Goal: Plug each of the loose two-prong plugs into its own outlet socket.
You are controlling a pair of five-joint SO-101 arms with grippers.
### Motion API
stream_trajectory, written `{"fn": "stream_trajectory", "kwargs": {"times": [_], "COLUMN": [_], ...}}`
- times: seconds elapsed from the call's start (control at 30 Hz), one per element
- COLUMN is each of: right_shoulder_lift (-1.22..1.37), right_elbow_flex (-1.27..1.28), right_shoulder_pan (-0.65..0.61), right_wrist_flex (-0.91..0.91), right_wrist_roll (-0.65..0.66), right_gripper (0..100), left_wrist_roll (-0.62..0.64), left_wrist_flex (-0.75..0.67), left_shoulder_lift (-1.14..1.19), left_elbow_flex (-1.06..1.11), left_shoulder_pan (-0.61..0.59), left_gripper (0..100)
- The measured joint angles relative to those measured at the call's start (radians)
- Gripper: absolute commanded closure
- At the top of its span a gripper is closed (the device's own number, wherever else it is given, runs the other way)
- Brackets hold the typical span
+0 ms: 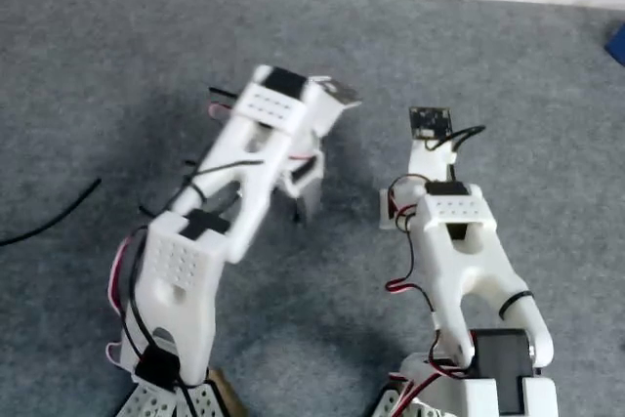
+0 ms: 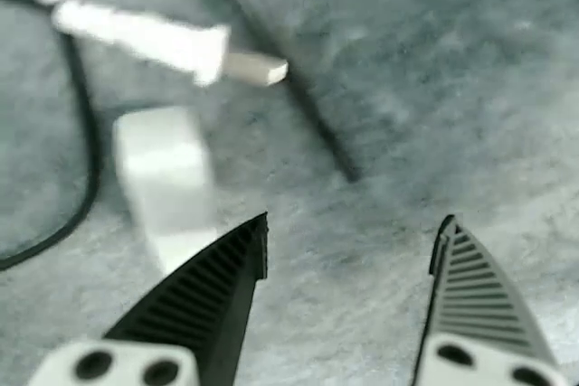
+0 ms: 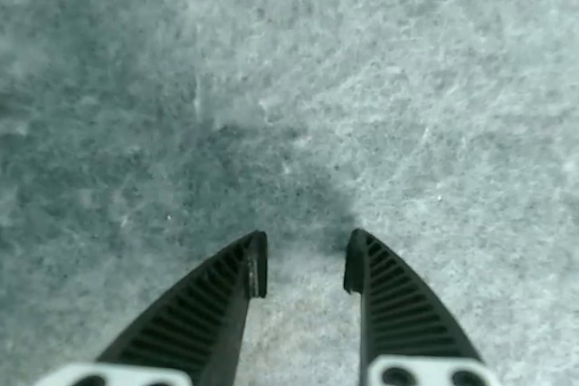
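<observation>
Left wrist view: the left gripper (image 2: 348,241) hangs wide open, grasping nothing, above grey carpet (image 2: 434,88); 1 white plug (image 2: 145,38), prong bare, lies near a white block (image 2: 163,178). High view: the left arm (image 1: 195,261) stands at 7 o'clock and the right arm (image 1: 459,261) at 5. The right gripper (image 3: 303,259), parted, holds nothing.

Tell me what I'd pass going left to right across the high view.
Black cable → left arm → right arm → blue object at the edge.
</observation>
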Motion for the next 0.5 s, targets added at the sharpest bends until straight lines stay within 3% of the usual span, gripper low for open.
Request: {"fn": "stream_trajectory", "kwargs": {"times": [0.33,0.5], "right_shoulder_lift": [0.003,0.003], "right_elbow_flex": [-0.005,-0.005], "right_shoulder_pan": [0.000,0.000], "right_wrist_flex": [0.002,0.002], "right_wrist_roll": [0.000,0.000], "right_gripper": [84.7,84.7], "left_wrist_roll": [-0.130,-0.149], "left_wrist_flex": [-0.041,-0.057], "left_shoulder_lift": [0.000,0.000], "left_elbow_flex": [0.000,0.003], "left_shoulder_pan": [-0.275,-0.319], "left_gripper": [71,71]}}
